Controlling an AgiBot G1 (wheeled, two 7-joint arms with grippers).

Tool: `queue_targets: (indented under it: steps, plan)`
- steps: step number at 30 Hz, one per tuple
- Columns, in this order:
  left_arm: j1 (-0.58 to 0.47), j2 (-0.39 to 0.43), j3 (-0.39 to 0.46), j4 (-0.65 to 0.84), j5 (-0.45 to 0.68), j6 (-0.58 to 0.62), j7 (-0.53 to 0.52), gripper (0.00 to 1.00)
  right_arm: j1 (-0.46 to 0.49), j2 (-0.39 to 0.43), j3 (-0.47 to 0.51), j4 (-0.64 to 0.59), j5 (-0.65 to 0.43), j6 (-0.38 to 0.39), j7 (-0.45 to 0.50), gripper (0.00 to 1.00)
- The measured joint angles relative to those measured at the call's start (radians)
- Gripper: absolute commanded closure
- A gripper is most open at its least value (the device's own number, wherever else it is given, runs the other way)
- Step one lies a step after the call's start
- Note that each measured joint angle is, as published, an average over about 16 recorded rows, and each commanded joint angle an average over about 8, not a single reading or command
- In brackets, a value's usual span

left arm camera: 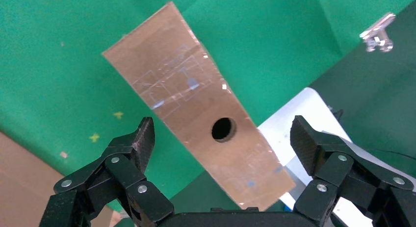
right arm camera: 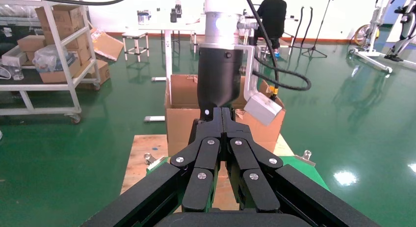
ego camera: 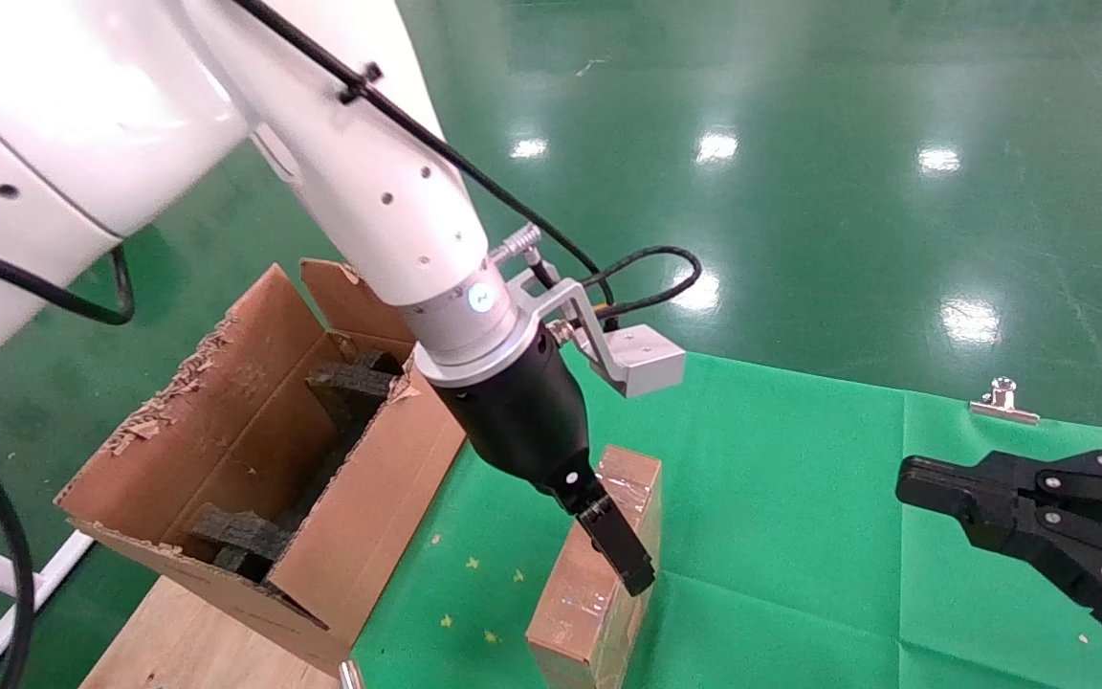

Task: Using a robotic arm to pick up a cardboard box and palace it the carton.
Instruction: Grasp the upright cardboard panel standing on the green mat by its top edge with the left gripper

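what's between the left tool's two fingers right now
The cardboard box, its holed face up, sits between the open fingers of the left tool, neither pad touching it; the left wrist view shows this.

cardboard box (ego camera: 599,565) right of carton (ego camera: 254,478) (foam blocks (ego camera: 350,388) inside), left pincer (ego camera: 623,550) above box

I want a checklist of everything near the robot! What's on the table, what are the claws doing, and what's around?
Surface: green cloth over a wooden board.
Job's things: cardboard box upright on the cloth; torn carton beside it, dark foam blocks inside.
Clutter: silver clip on the cloth's far edge; small yellow bits.
Claws: left claw open, fingers either side of the box's holed face; right claw shut, parked at the right.
Cables: black cable looping by the left wrist.
Surroundings: shiny green floor; shelves of boxes; a seated person.
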Motion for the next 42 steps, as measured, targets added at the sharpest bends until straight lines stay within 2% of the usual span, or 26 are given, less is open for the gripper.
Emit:
queue_targets:
  steps: [10,27,28,29,30,31,35,36,38,40,42]
  plan:
    - [0.011,0.04,0.06,0.024,0.013,-0.025,-0.011,0.0,0.0,0.0,0.0,0.0,0.0,0.0,0.0,1.0]
    - [0.027,0.06,0.08,0.023,0.031,-0.052,0.019,0.0,0.0,0.0,0.0,0.0,0.0,0.0,0.0,1.0]
    - [0.027,0.06,0.08,0.023,0.031,-0.053,0.02,0.0,0.0,0.0,0.0,0.0,0.0,0.0,0.0,0.95]
    - [0.027,0.06,0.08,0.023,0.031,-0.053,0.02,0.0,0.0,0.0,0.0,0.0,0.0,0.0,0.0,0.83]
    - [0.027,0.061,0.08,0.023,0.031,-0.053,0.02,0.03,0.0,0.0,0.0,0.0,0.0,0.0,0.0,0.7]
    - [0.027,0.061,0.081,0.023,0.031,-0.053,0.02,0.12,0.0,0.0,0.0,0.0,0.0,0.0,0.0,0.58]
    - [0.027,0.06,0.08,0.023,0.031,-0.053,0.02,0.61,0.0,0.0,0.0,0.0,0.0,0.0,0.0,0.08]
    - [0.027,0.06,0.08,0.023,0.031,-0.053,0.02,0.73,0.0,0.0,0.0,0.0,0.0,0.0,0.0,0.0]
    - [0.027,0.06,0.079,0.023,0.031,-0.053,0.019,0.95,0.0,0.0,0.0,0.0,0.0,0.001,0.0,0.0]
    - [0.027,0.059,0.079,0.023,0.031,-0.052,0.019,1.0,0.0,0.0,0.0,0.0,0.0,0.001,0.0,0.0]
    - [0.027,0.059,0.079,0.023,0.031,-0.052,0.019,1.0,0.0,0.0,0.0,0.0,0.0,0.001,0.0,0.0]
